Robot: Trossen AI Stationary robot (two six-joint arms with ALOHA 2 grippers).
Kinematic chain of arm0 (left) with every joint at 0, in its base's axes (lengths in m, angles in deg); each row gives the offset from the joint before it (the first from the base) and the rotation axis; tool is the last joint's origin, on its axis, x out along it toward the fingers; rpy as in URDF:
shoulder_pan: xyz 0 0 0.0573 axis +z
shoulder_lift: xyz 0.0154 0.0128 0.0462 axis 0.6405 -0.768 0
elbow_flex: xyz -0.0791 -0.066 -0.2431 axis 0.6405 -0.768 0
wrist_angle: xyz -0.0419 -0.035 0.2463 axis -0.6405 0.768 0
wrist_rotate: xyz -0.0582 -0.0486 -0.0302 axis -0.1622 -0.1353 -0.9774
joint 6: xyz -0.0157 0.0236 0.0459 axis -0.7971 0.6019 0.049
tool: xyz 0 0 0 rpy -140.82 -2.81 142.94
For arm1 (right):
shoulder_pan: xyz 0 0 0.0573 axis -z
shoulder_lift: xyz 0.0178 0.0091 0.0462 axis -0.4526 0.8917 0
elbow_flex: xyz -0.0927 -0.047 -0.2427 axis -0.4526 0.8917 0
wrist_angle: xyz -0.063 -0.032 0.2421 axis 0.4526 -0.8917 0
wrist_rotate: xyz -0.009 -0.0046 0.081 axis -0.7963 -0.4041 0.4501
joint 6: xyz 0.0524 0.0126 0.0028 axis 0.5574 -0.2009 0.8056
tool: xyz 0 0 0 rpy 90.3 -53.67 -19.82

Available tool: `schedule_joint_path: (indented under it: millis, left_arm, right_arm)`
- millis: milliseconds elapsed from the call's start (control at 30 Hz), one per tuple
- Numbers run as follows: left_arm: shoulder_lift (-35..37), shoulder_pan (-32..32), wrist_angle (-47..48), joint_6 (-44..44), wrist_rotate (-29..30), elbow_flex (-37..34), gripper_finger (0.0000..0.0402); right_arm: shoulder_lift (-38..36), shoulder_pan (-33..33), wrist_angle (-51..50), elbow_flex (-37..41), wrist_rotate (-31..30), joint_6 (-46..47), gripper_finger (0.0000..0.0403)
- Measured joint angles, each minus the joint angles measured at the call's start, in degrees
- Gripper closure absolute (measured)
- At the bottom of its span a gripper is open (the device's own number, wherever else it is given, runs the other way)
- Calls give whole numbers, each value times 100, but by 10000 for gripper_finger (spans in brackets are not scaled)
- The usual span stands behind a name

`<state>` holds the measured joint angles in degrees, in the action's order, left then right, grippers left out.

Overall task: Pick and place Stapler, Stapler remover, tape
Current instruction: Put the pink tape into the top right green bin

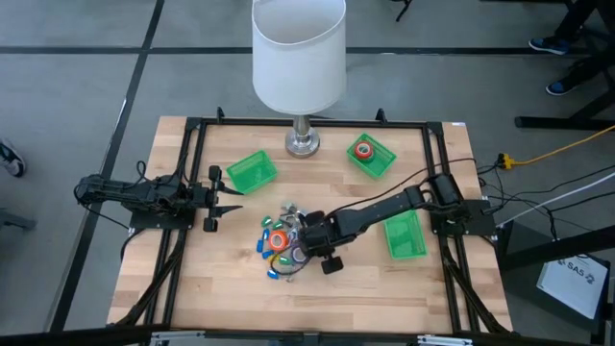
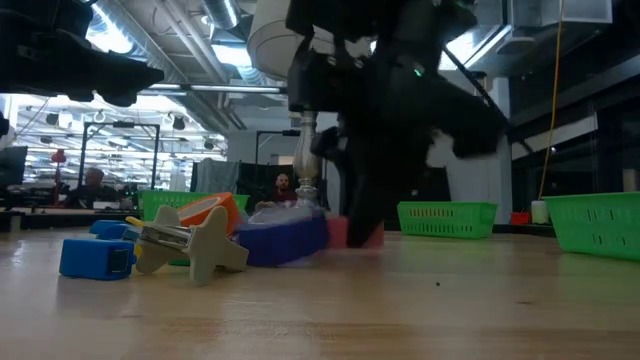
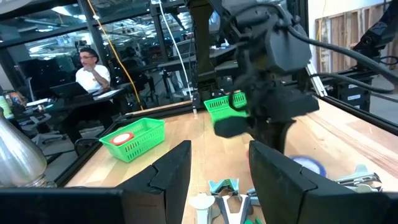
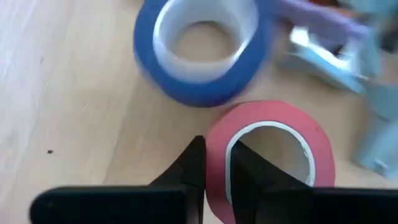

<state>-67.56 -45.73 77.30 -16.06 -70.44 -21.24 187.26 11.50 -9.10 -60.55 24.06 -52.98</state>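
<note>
A pile of small things (image 1: 281, 240) lies mid-table: tape rolls, blue oblong pieces, silvery claw pieces. My right gripper (image 4: 216, 149) is down at the pile's near right side (image 1: 296, 253), shut on a red tape roll (image 4: 273, 149). A blue tape roll (image 4: 202, 50) lies flat on the wood just to its near left. A silvery claw piece (image 4: 323, 56) lies beside both. My left gripper (image 1: 227, 199) hovers open and empty at the table's left, its fingers (image 3: 177, 171) pointing toward the pile. My right gripper holds the red tape roll by its ring wall (image 4: 216, 177), one finger inside the hole (image 4: 245, 165) and one outside (image 4: 193, 165). The fingers come from above, slanting from the table's right. The roll lies flat; whether it rests on the wood I cannot tell.
A white lamp (image 1: 298, 53) with a silvery base (image 1: 303, 142) stands at the far middle. Three green bins stand around: far left of middle (image 1: 252, 171), far right with a red roll inside (image 1: 371, 154), and right (image 1: 405, 235). Bare wood lies along the near edge.
</note>
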Motion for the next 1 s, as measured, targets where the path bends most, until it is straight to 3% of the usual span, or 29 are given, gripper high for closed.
schedule_joint_path:
  millis: [567,767,1000]
  left_arm:
    - [0,1,-1,0,0,0,245]
    - [0,1,-1,0,0,-1,245]
    - [0,0,0,-1,0,0,245]
  right_arm:
    - [-97,359,-2952,-2146,-42,115,357]
    - [-936,792,-3065,-1689,-198,-178,357]
    - [-2395,1395,-2733,-374,-664,-314,357]
